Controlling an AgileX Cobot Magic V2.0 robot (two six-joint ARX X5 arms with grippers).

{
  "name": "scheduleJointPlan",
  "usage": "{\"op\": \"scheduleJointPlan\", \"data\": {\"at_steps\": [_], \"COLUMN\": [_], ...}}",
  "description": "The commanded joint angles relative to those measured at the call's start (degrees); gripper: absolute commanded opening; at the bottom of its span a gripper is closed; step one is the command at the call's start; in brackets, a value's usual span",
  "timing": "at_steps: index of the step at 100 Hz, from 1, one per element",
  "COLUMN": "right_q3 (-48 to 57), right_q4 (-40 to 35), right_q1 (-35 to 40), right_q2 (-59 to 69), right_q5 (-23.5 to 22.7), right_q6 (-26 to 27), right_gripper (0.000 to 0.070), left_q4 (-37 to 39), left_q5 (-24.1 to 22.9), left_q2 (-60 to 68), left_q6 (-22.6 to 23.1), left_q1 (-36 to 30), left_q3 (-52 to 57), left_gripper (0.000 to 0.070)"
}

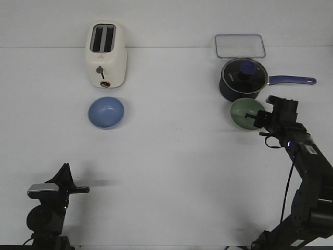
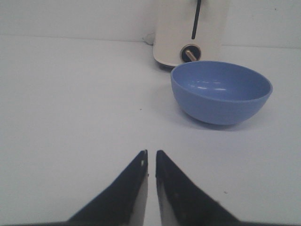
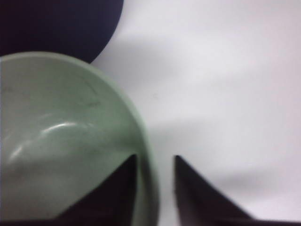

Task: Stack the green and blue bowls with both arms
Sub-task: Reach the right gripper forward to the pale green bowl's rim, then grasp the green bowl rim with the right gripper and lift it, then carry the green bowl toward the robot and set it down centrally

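The green bowl [image 1: 244, 113] sits upright on the white table at the right, just in front of the saucepan. My right gripper [image 1: 256, 119] is at its right rim. In the right wrist view the gripper [image 3: 155, 157] is open and straddles the rim of the green bowl [image 3: 61, 141], with one finger inside and the other outside, a small gap from the wall. The blue bowl [image 1: 106, 112] sits upright at the left, in front of the toaster. My left gripper [image 1: 83, 190] is low at the front left, well short of the blue bowl [image 2: 221, 92], and its fingers [image 2: 151, 153] are shut and empty.
A cream toaster [image 1: 105, 54] stands right behind the blue bowl, also in the left wrist view [image 2: 190, 33]. A dark navy saucepan [image 1: 243, 78] with a glass lid and a handle pointing right stands just behind the green bowl. A clear rectangular container [image 1: 240, 45] lies at the back right.
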Motion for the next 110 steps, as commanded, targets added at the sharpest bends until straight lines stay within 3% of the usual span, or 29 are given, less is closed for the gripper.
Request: {"op": "scheduleJointPlan", "data": {"at_steps": [1,24,47,74,94,110], "right_q3": [1.31,1.27,-3.69,-14.93,-21.81,-23.96], "right_q4": [0.76,-5.27,-10.29,-13.51,-8.5,-5.62], "right_q1": [-0.04,-0.13,4.61,24.83,41.62,48.92], "right_q2": [1.16,-5.66,-23.61,-40.46,-40.04,-35.26], "right_q5": [-0.2,-2.14,-6.1,-7.02,-0.83,3.32], "right_q6": [-0.2,-0.76,-0.44,3.52,8.04,10.1], "right_gripper": [0.0,0.0,0.0,0.0,0.0,0.0], "left_q4": [0.87,0.87,0.85,0.87,0.87,0.83], "left_q5": [0.07,0.07,0.07,0.07,0.07,0.07], "left_q2": [-0.11,-0.11,-0.11,-0.11,-0.11,-0.11], "left_q6": [0.28,0.28,0.28,0.28,0.26,0.28], "left_q1": [0.04,0.04,0.04,0.04,0.04,0.04], "left_q3": [-1.11,-1.11,-1.11,-1.11,-1.11,-1.11], "left_gripper": [0.0014,0.0014,0.0013,0.0014,0.0013,0.0014]}}
